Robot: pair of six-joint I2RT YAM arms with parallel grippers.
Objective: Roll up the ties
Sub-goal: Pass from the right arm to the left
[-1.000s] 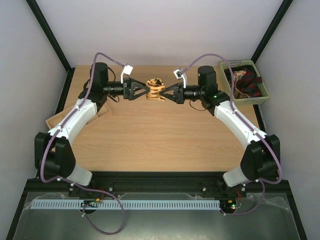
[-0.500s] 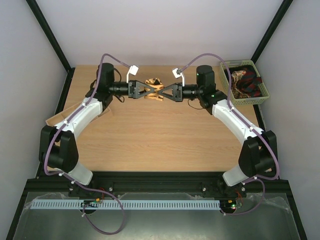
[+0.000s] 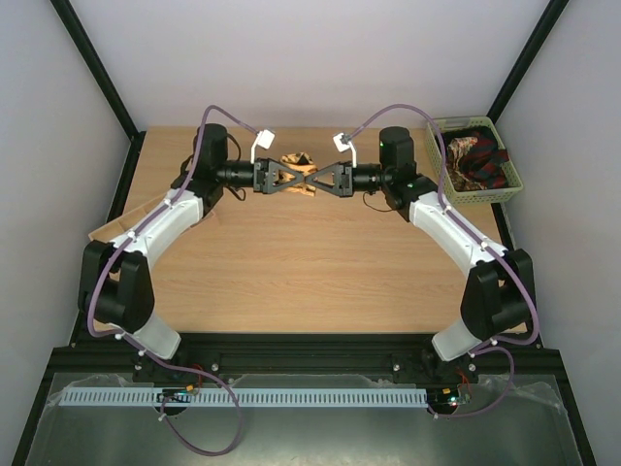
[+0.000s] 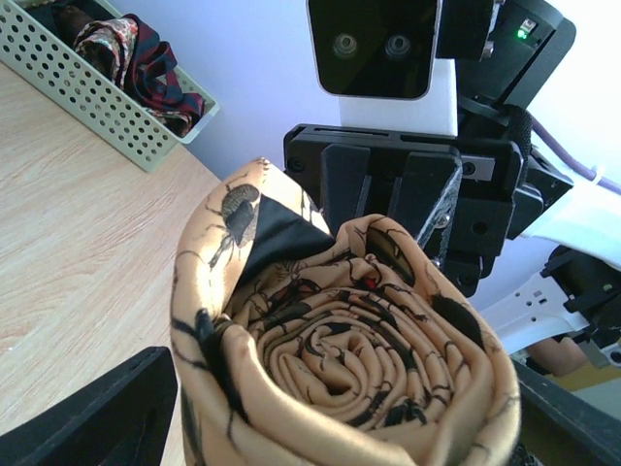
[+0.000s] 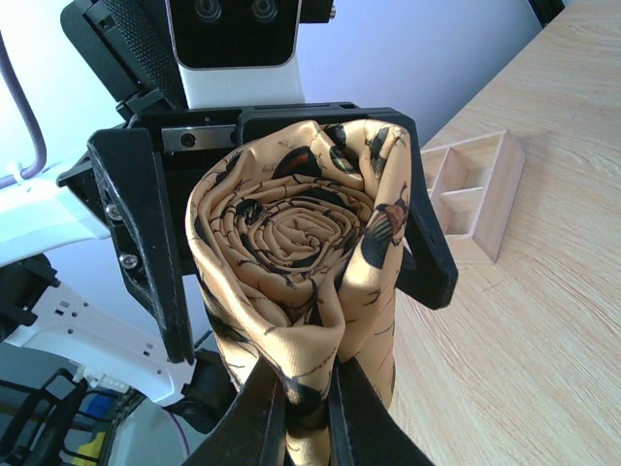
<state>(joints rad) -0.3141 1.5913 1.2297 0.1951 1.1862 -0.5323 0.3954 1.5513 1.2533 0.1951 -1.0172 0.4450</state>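
The tan-yellow tie with dark spots (image 3: 297,160) is rolled into a tight coil, held off the table at the back centre between both grippers. My left gripper (image 3: 294,178) faces it from the left. Its two black fingers (image 5: 146,233) stand spread on either side of the coil and touch it. In the left wrist view the coil (image 4: 349,340) fills the space between my fingers (image 4: 107,417). My right gripper (image 3: 310,178) faces it from the right. In the right wrist view it (image 5: 303,413) is shut on a fold at the bottom of the coil (image 5: 291,233).
A green perforated basket (image 3: 488,197) at the back right holds dark red and patterned ties (image 3: 475,155); it also shows in the left wrist view (image 4: 87,92). A wooden divided tray (image 5: 475,204) lies at the table's left side, partly under my left arm (image 3: 102,233).
My left gripper has moved right and closed in around the rolled tie. My right gripper has shifted slightly left and back, still holding the tie.
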